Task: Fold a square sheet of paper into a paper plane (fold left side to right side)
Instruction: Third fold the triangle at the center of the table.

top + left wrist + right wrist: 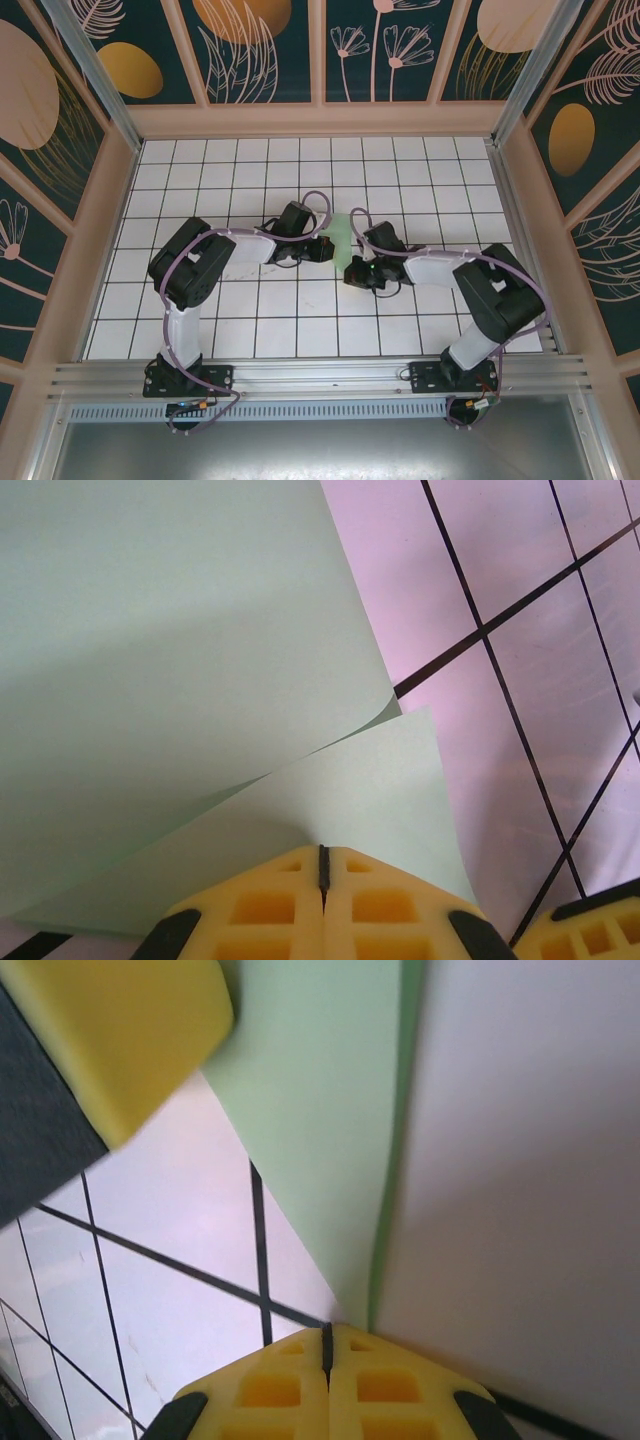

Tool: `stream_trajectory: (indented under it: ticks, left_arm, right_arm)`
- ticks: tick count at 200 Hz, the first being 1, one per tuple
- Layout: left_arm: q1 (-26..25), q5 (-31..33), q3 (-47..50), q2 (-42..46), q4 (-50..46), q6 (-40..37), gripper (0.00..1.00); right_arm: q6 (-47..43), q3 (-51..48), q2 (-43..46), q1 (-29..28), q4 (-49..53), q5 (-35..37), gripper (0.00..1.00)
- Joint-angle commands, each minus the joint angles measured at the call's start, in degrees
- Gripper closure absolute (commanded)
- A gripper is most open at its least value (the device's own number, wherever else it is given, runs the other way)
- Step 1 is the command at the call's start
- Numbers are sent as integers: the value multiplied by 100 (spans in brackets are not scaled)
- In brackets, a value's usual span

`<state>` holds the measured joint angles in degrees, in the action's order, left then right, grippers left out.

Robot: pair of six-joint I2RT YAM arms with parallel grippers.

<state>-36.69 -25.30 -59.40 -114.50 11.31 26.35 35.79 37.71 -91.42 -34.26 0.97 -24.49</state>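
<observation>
where the two arms meet at the middle of the worktop (250, 330), one square sheet of paper (341, 238) stands curled up off the surface, pale green, two layers showing. left pincer (323, 872): closed tight, pinching the sheet's edge. right pincer (327, 1345): closed tight on the sheet too, just beside the left one.

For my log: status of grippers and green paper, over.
Left gripper, right gripper: both shut on thin pale green paper sheet. Sheet curled over between them. No obstacle seen.
</observation>
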Motion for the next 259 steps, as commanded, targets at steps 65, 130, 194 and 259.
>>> stream_trajectory:
  ticks: [65, 130, 194, 259]
  left_arm:
    - [64, 773, 73, -332, -456, -165, 93]
    - [64, 764, 86, -310, -446, -147, 92]
    - [60, 807, 103, -313, -437, -148, 92]
    - [66, 585, 130, -152, -321, -68, 91]
  right_arm:
    - [320, 587, 128, 19, 114, -119, 100]
    - [465, 941, -744, 72, -135, 358, 100]
    - [643, 56, -199, 70, 199, 454, 100]
    - [360, -379, 358, 217, 399, 364, 100]
